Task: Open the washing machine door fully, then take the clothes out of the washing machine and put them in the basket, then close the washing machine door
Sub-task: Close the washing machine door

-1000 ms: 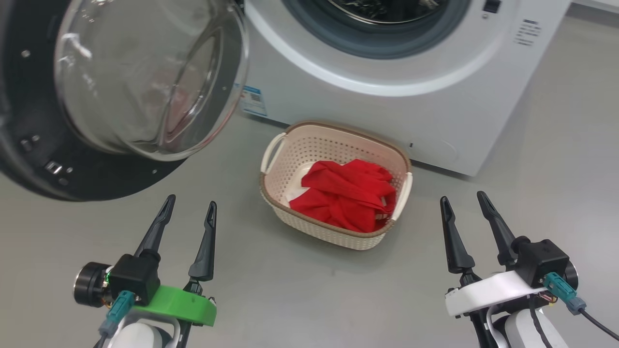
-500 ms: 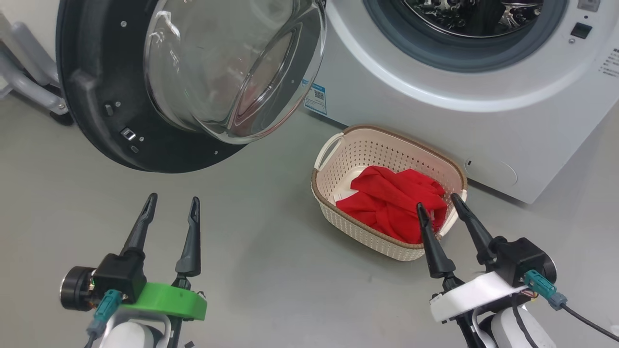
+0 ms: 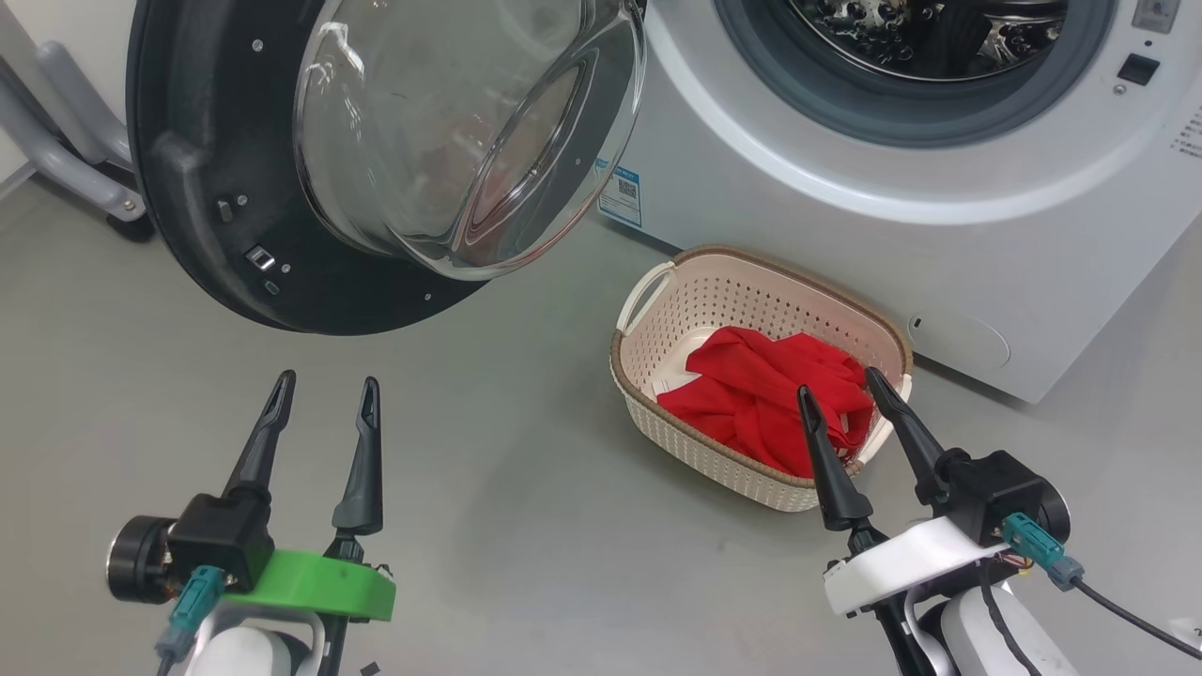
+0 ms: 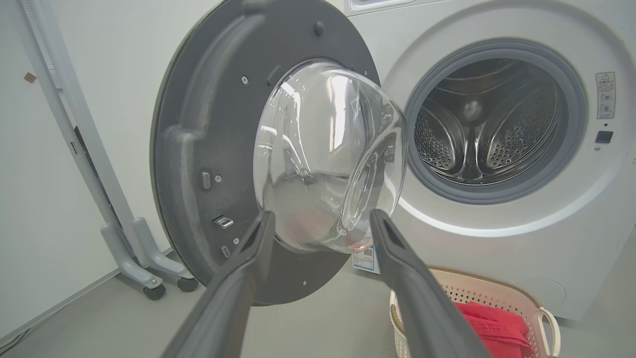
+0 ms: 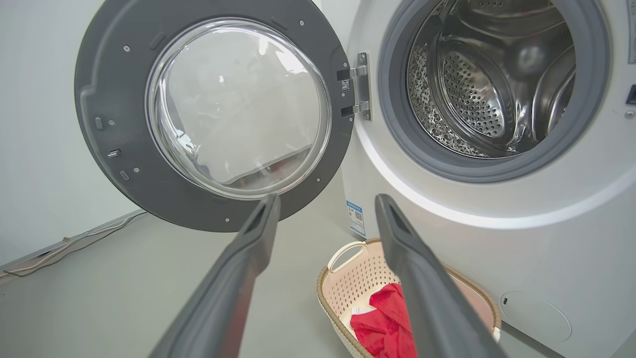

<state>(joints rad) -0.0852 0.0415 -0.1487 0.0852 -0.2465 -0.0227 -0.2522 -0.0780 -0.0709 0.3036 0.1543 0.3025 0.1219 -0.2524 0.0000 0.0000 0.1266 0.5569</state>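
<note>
Pincers stand spread wide and empty, left pincer (image 3: pixel 329 377) and right pincer (image 3: pixel 838 379) alike.

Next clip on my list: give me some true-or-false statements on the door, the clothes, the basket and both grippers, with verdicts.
1. The washing machine door stands open. True.
2. The red clothes lie in the drum. False: they lie in the basket; no clothes are visible in the drum.
3. The left gripper grips the door's rim. False: its jaws are open and clear of the door.
4. The basket sits on the floor in front of the washing machine. True.
5. The right gripper holds nothing. True.
</note>
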